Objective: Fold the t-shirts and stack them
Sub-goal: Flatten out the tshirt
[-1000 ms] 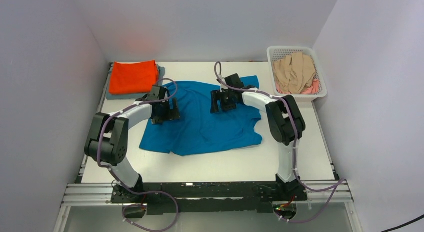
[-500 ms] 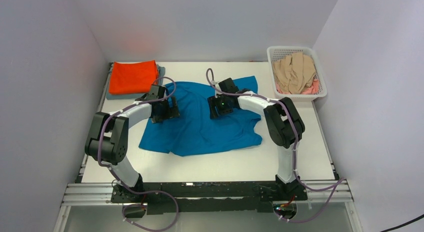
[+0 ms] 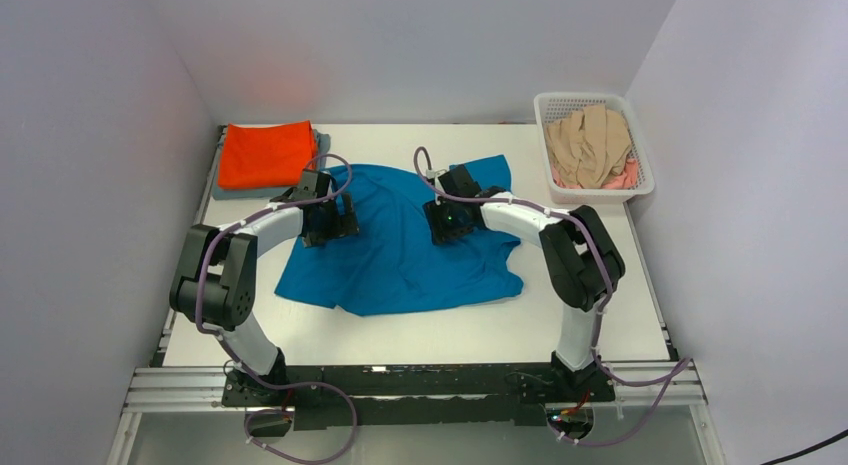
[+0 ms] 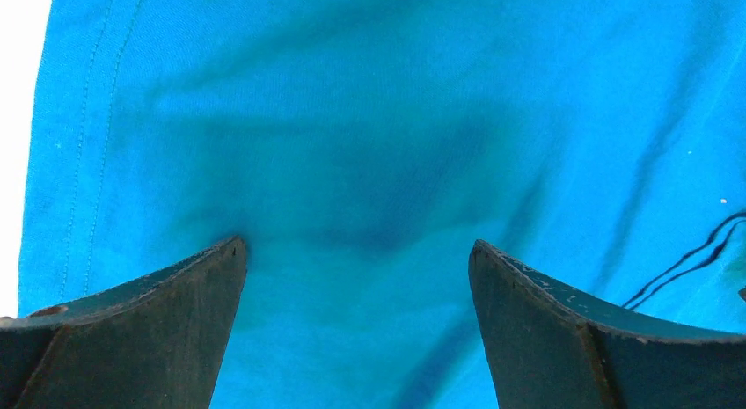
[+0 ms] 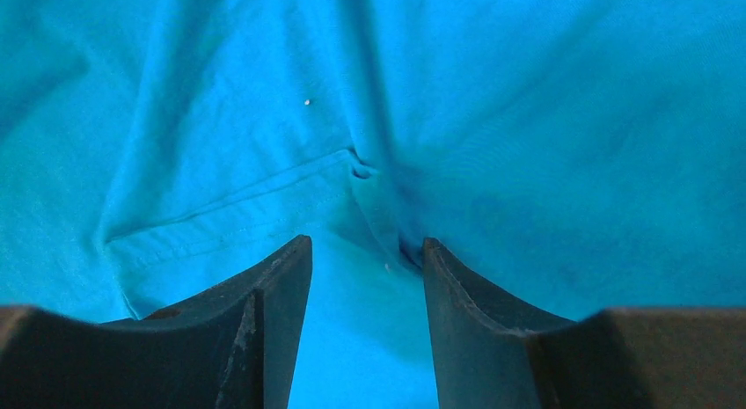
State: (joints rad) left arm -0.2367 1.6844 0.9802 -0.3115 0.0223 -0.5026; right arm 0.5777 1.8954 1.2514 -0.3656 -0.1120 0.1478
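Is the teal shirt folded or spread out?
Spread out: the teal shirt lies open, wrinkled, across the table, unlike the folded orange shirt.

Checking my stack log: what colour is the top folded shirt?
The shirt is bright orange; top external view.

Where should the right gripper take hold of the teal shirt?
I'd pinch the raised crease where the stitched hem ends, coming straight down: the teal shirt lies flat, so only that ridge offers the right gripper something to close on, and it runs between the open fingers.
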